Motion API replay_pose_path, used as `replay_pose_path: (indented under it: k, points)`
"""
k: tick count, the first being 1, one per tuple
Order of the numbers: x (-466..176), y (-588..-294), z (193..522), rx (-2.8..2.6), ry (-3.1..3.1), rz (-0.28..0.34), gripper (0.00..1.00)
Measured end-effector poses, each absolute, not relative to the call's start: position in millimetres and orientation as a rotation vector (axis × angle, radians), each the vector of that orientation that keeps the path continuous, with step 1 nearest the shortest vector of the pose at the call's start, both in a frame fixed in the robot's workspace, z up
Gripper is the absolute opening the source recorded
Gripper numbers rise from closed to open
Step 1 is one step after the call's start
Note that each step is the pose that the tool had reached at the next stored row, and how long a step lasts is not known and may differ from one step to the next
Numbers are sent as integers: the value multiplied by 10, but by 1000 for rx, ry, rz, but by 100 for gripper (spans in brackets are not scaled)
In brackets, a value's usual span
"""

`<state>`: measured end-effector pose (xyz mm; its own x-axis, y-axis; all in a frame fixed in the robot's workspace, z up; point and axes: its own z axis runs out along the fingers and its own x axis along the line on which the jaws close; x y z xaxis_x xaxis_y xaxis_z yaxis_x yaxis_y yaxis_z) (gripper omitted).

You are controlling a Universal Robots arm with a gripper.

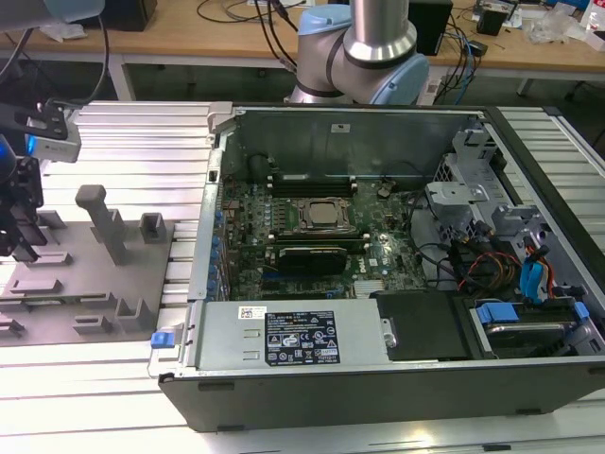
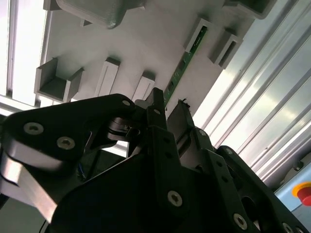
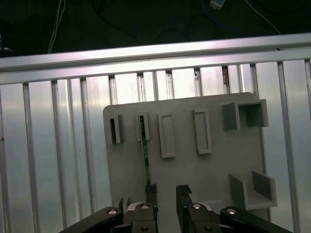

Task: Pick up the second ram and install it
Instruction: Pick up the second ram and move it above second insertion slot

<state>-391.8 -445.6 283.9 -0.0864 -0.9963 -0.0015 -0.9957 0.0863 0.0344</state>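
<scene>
Claw: matte black metal, built of flat link plates with round screw heads. It ends in two narrow fingers with squared tips. It stands partly open, with a clear gap between the tips, and has hold of nothing.
Claw position: in the exterior view the claw hangs over the tray at that view's left edge.
Ram strip: thin, flat, long and narrow, green along its edge. It stands on edge on the tray, apart from the computer case.
Ram strip ends: the far end sits in a small rimmed slot. The near end reaches the fingertips, just beside one finger; I cannot tell whether they touch.
Tray: a pale grey, matte plastic plate with raised moulded shapes, lying flat on the desk.
Tray fittings: the first wrist view shows a row of four rimmed rectangular slots, two short and two longer. The ram strip is in the second short one. Beside them stand two open-sided square brackets.
Desk: silver aluminium, glossy, ribbed with long parallel grooves.
Computer case: a black sheet-metal box lying on its side with the top open, on the exterior view's right of the tray.
Inside the case: a green circuit board with a square metal-framed socket, a grey metal box bearing a label, and blue and orange cables.
</scene>
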Motion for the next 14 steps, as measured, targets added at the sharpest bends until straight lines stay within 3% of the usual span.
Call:
replay_pose_path:
  k: [14]
  points:
    - [-3917, -4464, 2724, 2108, -2299, -41, 30]
